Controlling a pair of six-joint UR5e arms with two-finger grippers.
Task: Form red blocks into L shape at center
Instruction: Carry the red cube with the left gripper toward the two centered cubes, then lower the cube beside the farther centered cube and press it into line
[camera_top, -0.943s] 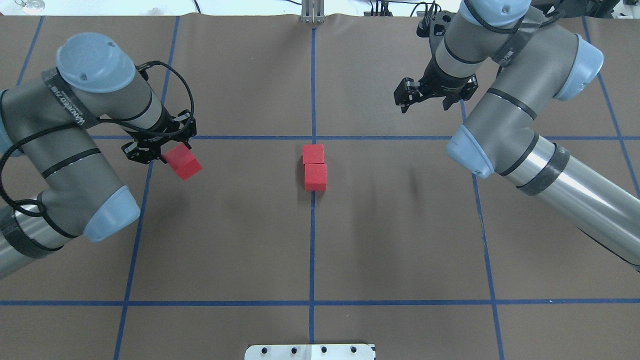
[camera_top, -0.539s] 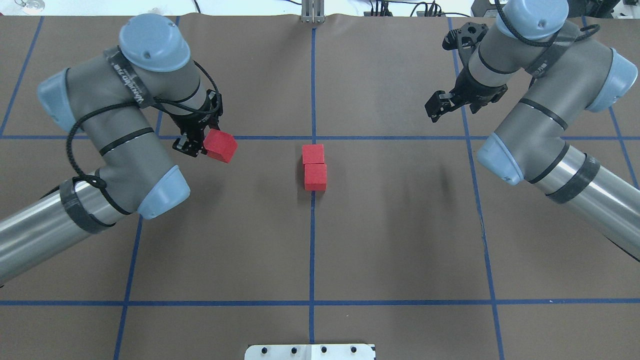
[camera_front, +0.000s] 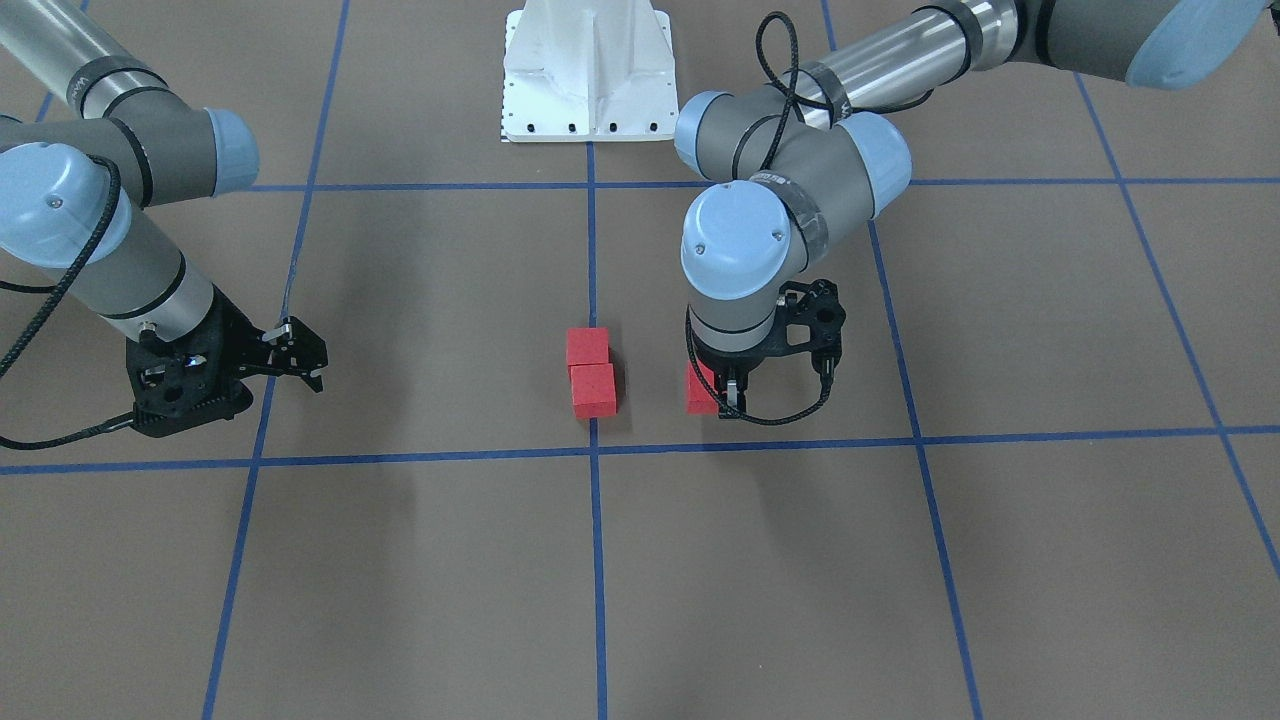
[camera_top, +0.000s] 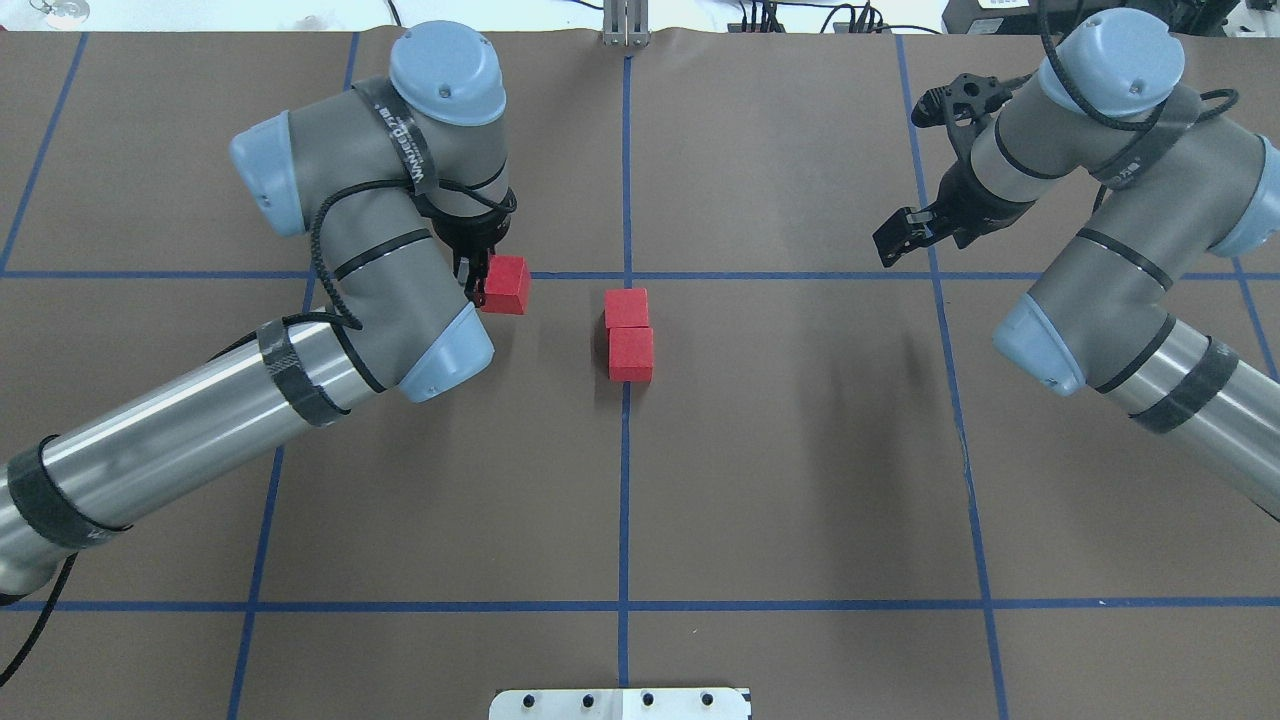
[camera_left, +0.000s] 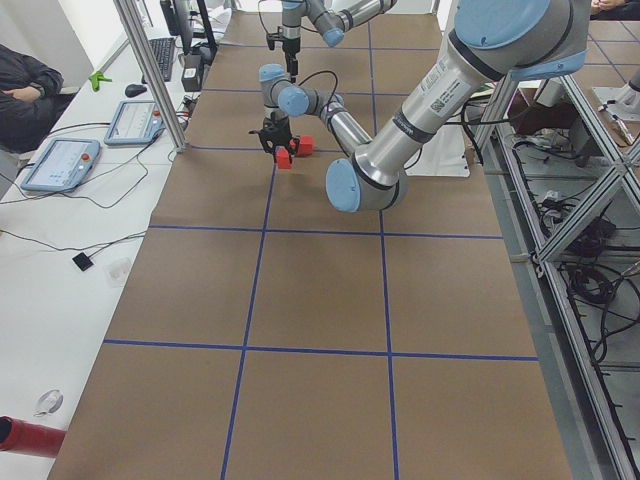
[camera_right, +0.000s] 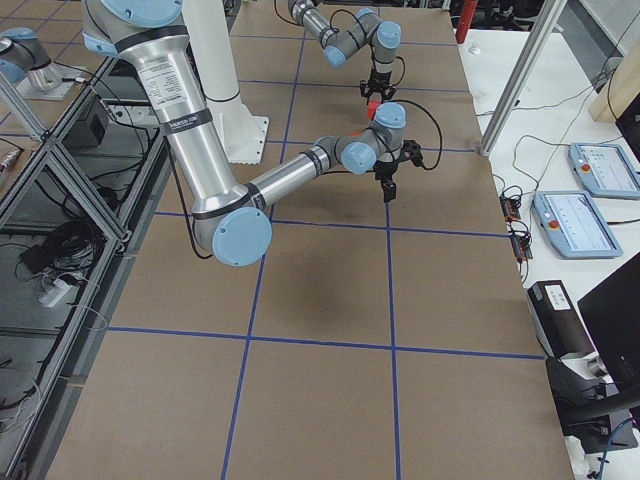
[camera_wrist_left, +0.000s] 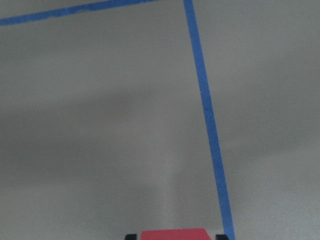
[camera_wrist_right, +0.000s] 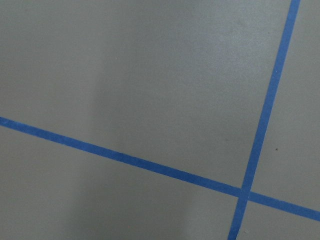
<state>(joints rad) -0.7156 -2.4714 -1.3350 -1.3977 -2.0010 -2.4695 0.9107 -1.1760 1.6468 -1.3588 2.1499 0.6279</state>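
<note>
At the center (camera_top: 627, 275): 2 red blocks sit touching, in a short row along the blue tape line (camera_top: 624, 480), just on the robot's side of the crossing. These are the far block (camera_top: 626, 306) and the near block (camera_top: 631, 356). I judge them to be the long leg of the L.
Third red block (camera_top: 510, 283): in the grip of the left arm, left of the pair and apart from it, roughly level with the far block.
Left gripper (camera_top: 490, 285): clamped on that block from above. This hold leaves the block's right face free to butt against the pair.
Height: probably lifted off the brown surface, though no view settles it.
Right gripper (camera_front: 300, 352): far right, well apart from all 3 blocks, fingers parted with nothing between them. There it leaves the center free for the other arm.
Remaining: 1 block to set touching an end of the row, to its side.
Writing: a dark band (camera_top: 405, 150) on the left arm carries white lettering, too small to read. The blocks are plain.
</note>
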